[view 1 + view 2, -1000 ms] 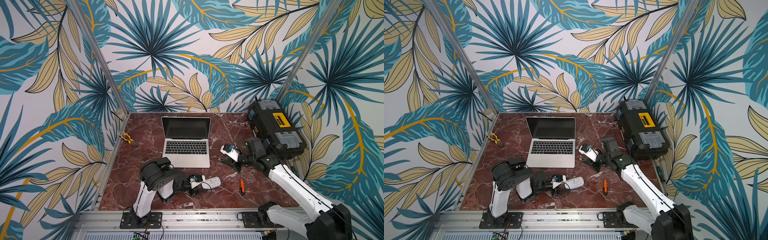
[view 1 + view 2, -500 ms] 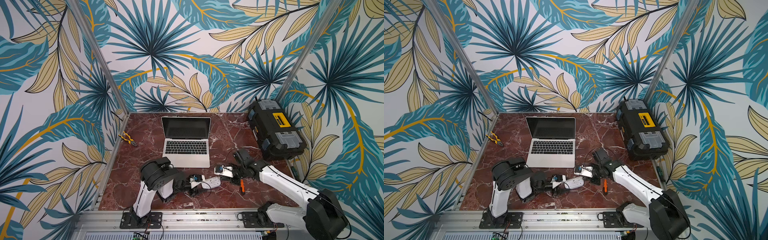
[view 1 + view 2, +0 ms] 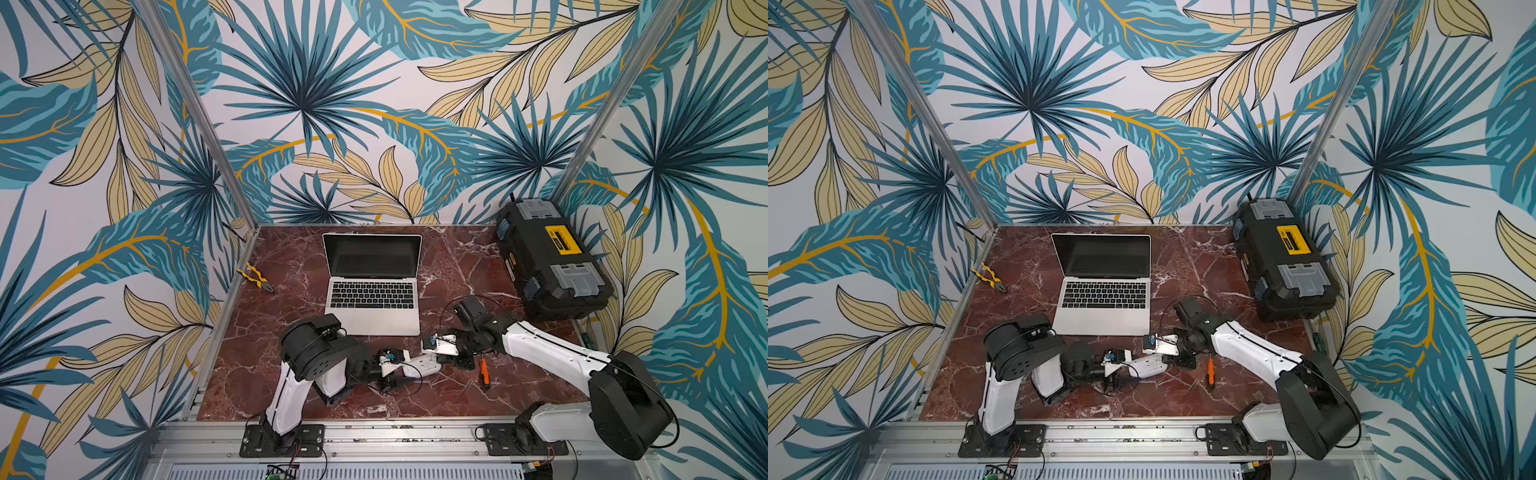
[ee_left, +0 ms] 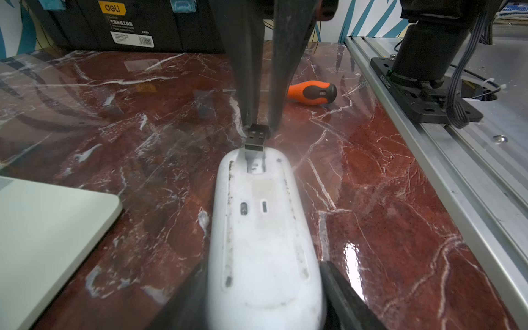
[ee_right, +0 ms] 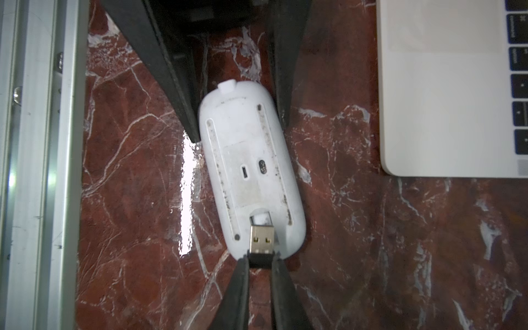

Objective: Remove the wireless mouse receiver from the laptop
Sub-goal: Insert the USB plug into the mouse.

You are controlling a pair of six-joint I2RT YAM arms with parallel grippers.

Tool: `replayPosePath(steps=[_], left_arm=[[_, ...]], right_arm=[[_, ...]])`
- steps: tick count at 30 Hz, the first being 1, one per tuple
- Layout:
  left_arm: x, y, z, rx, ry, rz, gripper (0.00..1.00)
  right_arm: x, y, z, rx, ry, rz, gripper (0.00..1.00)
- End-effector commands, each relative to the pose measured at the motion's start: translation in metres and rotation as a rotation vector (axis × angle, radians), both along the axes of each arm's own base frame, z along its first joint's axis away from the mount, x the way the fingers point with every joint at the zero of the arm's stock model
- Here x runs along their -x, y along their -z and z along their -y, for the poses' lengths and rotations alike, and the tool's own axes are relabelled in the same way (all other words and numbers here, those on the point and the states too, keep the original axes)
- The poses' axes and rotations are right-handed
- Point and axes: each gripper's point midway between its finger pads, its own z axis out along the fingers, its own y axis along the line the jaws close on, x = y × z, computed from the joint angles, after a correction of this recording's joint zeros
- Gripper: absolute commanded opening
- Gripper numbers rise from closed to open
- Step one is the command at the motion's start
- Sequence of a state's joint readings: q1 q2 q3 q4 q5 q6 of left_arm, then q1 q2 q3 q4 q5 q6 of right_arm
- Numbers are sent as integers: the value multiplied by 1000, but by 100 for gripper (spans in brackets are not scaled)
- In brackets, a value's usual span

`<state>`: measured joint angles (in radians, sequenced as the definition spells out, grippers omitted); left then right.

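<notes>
"deli" logo [image 4: 112, 7] on black toolbox [image 4: 71, 27], barcode sticker [image 4: 132, 38] with unreadable small print

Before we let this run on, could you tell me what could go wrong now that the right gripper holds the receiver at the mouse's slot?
1. The right gripper pinches the USB receiver only by its short black cap; a push against the edge of the slot could twist it loose.
2. The left gripper holds the upturned white mouse by its rounded sides; pressure from the receiver could make it slide or tip.
</notes>
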<state>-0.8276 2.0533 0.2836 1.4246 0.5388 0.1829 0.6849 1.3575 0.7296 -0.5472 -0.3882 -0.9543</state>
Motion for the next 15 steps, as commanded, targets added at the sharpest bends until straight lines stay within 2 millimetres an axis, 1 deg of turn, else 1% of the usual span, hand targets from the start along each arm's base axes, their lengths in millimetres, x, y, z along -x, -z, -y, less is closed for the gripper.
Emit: replayPosePath(steps=[1,6,15], left_arm=[[1,12,-6,-33,-12,-33,55],[1,12,-6,-33,-12,-34,55],[0,12,-6,-30,-15,-38,55]], right_arm=[[-1,0,-1,8,-21,23,12],[0,2,-1,15,-31,31,13],[3,12,-3,53,-53,25,13]])
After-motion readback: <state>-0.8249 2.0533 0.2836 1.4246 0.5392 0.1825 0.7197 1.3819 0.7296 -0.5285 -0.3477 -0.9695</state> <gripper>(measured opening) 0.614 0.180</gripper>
